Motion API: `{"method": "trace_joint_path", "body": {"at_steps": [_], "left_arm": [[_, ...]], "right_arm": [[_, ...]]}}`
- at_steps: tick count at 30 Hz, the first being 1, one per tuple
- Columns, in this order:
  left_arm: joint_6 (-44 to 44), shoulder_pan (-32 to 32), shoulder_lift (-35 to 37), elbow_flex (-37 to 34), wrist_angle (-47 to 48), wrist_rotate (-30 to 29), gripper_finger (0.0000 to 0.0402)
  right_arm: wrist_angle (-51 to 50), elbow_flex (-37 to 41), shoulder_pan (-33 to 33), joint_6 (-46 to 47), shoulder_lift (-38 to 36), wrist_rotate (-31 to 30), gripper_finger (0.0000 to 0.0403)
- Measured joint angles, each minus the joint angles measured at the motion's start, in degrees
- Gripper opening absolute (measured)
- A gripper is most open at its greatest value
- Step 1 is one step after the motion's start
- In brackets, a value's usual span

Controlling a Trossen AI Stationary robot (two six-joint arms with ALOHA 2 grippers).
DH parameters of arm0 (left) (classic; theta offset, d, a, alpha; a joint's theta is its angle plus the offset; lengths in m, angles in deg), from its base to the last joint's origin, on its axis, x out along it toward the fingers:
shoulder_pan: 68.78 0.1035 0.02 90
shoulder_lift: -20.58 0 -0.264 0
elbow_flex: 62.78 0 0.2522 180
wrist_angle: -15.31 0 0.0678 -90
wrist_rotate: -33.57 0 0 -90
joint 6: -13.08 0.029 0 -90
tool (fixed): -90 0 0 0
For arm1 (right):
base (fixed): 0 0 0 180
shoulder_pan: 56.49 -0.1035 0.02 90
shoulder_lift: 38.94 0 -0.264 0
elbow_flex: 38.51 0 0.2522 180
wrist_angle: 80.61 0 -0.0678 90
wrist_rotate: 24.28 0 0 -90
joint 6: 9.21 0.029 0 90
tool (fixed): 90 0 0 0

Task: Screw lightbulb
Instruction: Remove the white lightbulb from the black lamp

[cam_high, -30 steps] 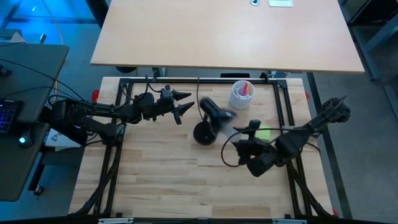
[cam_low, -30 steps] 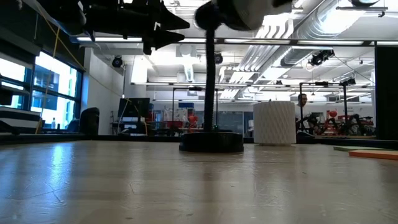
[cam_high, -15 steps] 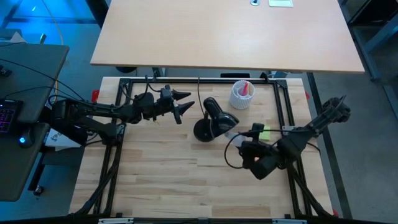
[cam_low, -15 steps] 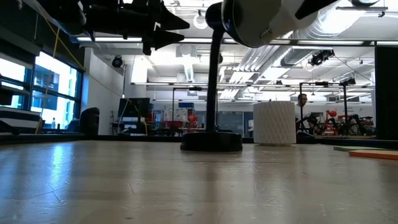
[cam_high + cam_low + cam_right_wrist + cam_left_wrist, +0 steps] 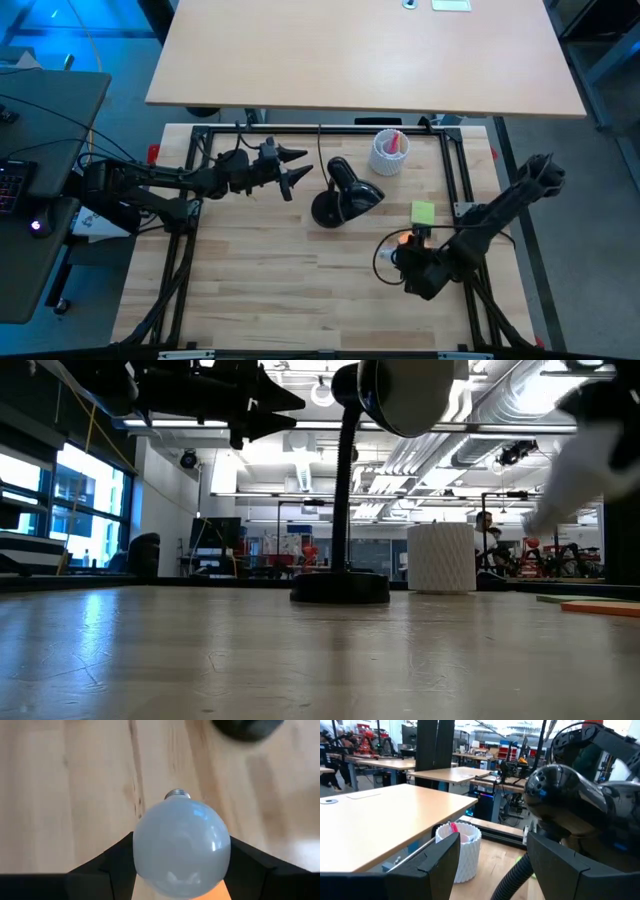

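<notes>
One lightbulb point(image 5: 181, 851) sits clamped between the right gripper point(image 5: 412, 262) fingers, screw base pointing away, over the table point(image 5: 260, 280) at about five o'clock from the lamp point(image 5: 345, 192). Next, judging by this, the base must be lined up with the lamp's socket; the left gripper point(image 5: 297, 166) hovers with fingers apart at the lamp's nine o'clock.

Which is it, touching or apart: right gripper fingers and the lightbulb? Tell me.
Touching. In the right wrist view the two dark fingers press against both sides of the white lightbulb, with no gap on either side; the right gripper holds it above the wooden table.

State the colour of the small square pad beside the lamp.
Lime green square pad; the high view shows it best.
</notes>
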Motion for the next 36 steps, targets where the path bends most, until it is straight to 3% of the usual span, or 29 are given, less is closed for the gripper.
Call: {"method": "trace_joint_path", "body": {"at_steps": [3,10,20,28,36], "left_arm": [[0.01,-0.01,0.0,0.0,1.14,0.11,0.0224],[0.08,0.0,0.0,0.0,2.55,0.09,0.0224],[-0.01,0.0,0.0,0.0,4.48,0.07,0.0224],[-0.05,0.0,0.0,0.0,4.42,0.06,0.0224],[-0.97,0.0,0.0,0.0,4.44,0.04,0.0224]], "right_arm": [[9.5,8.07,-0.97,7.72,0.0,-3.89,0.0232],[27.28,20.9,-1.76,22.49,0.74,-25.44,0.0232],[33.49,23.71,-1.27,27.23,8.66,-31.39,0.0232],[34.89,23.69,1.32,36.34,16.2,-30.56,0.0232],[37.01,23.6,2.06,35.86,17.95,-30.09,0.0232]]}}
